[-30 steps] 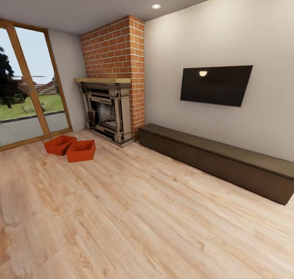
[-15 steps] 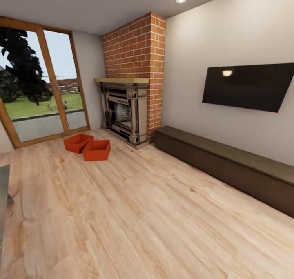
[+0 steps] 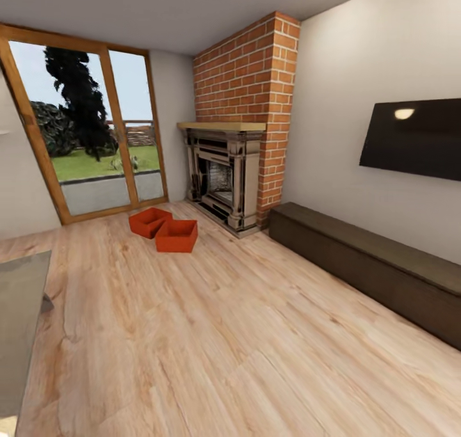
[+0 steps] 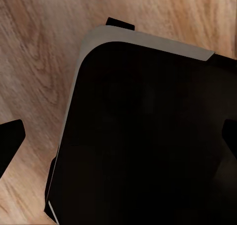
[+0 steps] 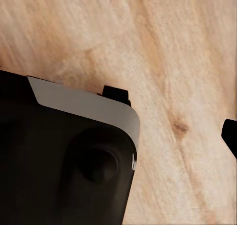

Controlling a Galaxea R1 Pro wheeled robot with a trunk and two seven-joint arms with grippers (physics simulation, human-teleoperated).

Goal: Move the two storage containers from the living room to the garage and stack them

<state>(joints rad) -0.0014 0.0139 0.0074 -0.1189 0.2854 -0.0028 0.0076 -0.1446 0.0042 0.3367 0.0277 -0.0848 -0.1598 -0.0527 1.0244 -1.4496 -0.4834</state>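
Both grippers' fingertips are cut off, so their state is unclear; the two storage containers (image 3: pixel 164 229) sit touching, far ahead by the fireplace (image 3: pixel 221 178).

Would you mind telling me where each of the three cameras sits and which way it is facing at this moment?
Head view: on the robot's head, facing the living room: two storage containers on the plank floor before the fireplace.
Left wrist view: on the left arm, facing down onto the robot's dark base, with dark fingers at the edges.
Right wrist view: on the right arm, facing down past the base.
All three views share the plank floor.
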